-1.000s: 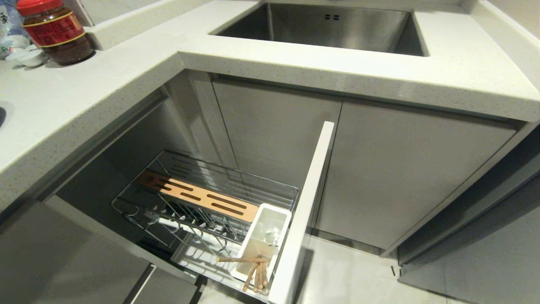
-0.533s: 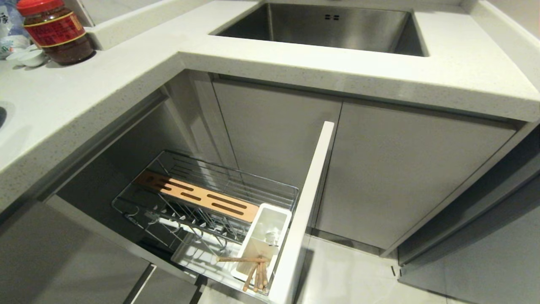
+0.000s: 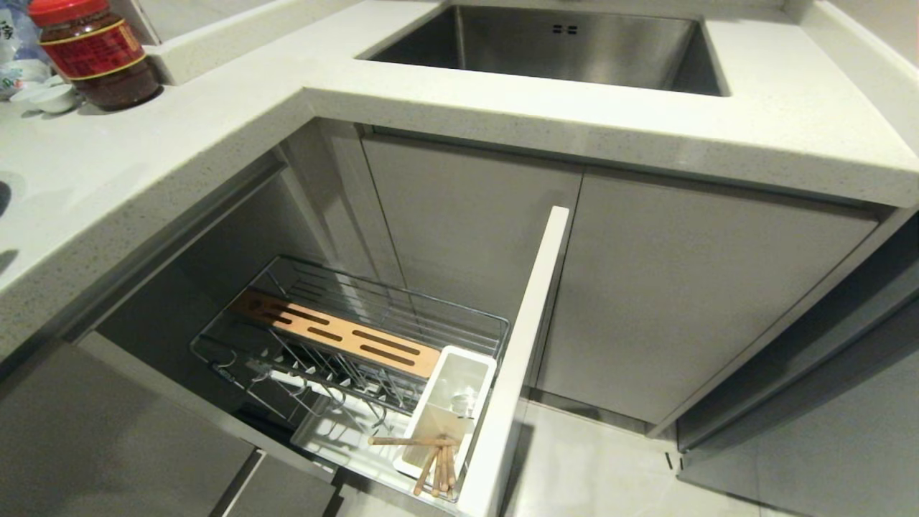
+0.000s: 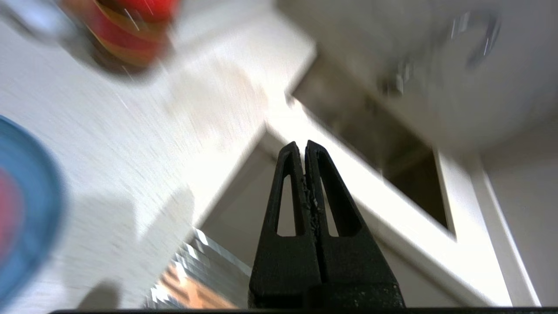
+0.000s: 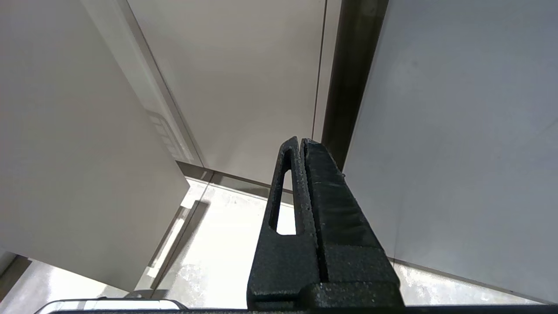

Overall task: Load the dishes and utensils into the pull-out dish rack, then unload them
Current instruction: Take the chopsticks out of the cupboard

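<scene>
Your rack [image 3: 344, 345] stood pulled out under the counter [image 3: 179, 143], one jar [image 3: 97, 50] and the sink [image 3: 560, 43] above it. Chopsticks [image 3: 431, 463] lay in its bin [image 3: 449, 409]. Your left gripper [image 4: 304, 150] hung above the counter, clenched empty, the plate [image 4: 26, 209] nearby. The right gripper [image 5: 301, 146] pointed at cabinet doors, clenched too.

The head camera is looking steeply down on the countertop [image 3: 129, 165], sink [image 3: 560, 43] and pull-out dish rack [image 3: 344, 345]. The left wrist camera is sharing that counter corner, sink [image 4: 383, 148] and rack [image 4: 196, 279] from nearer. The right wrist camera is facing cabinet doors [image 5: 457, 131] and floor [image 5: 226, 244] closely.
</scene>
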Controlling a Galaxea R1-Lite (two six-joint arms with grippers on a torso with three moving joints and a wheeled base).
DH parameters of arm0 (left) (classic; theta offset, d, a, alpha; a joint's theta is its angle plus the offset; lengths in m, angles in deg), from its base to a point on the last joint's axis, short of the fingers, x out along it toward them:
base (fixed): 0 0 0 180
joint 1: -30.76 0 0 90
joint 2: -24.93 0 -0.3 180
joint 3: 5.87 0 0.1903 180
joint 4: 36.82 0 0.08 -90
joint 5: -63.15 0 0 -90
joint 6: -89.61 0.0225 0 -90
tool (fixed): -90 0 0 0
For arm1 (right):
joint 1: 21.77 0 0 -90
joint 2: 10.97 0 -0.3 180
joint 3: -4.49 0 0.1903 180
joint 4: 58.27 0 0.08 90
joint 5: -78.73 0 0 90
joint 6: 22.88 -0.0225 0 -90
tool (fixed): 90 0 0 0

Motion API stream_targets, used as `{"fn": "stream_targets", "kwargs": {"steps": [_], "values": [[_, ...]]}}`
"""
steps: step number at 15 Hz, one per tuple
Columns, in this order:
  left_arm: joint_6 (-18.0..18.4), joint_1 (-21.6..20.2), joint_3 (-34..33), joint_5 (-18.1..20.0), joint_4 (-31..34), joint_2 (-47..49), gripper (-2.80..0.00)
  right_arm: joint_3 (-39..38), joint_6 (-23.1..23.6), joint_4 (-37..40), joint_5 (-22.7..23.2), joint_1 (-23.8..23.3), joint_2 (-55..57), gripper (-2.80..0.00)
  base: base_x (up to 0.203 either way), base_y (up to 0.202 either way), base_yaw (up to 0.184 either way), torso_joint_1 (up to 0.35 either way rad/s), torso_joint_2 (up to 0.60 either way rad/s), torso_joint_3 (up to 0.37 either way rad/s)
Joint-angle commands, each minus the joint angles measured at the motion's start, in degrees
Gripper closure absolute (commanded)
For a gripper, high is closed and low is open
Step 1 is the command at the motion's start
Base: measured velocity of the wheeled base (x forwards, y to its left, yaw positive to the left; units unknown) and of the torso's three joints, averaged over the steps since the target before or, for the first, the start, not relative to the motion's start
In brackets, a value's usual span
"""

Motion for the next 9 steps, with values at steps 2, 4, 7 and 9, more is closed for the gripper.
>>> {"fn": "stream_targets", "kwargs": {"steps": [2,4,7,9], "values": [[0.6,12.3,0.5,-0.5,6.1,7.1,0.0,-1.5,0.0,-0.1,0.0,0.0,0.0,0.0,0.0,0.0,0.0,0.0,0.0,0.0],[2.2,17.9,0.4,-1.9,11.9,10.4,0.0,-1.5,0.0,0.0,0.0,0.0,0.0,0.0,0.0,0.0,0.0,0.0,0.0,0.0],[3.2,24.3,0.4,-3.8,19.1,15.1,0.0,-1.5,0.0,-0.1,0.0,0.0,0.0,0.0,0.0,0.0,0.0,0.0,0.0,0.0],[3.4,25.9,0.6,-4.7,23.5,17.7,0.0,-1.5,0.0,-0.1,0.0,0.0,0.0,0.0,0.0,0.0,0.0,0.0,0.0,0.0]]}}
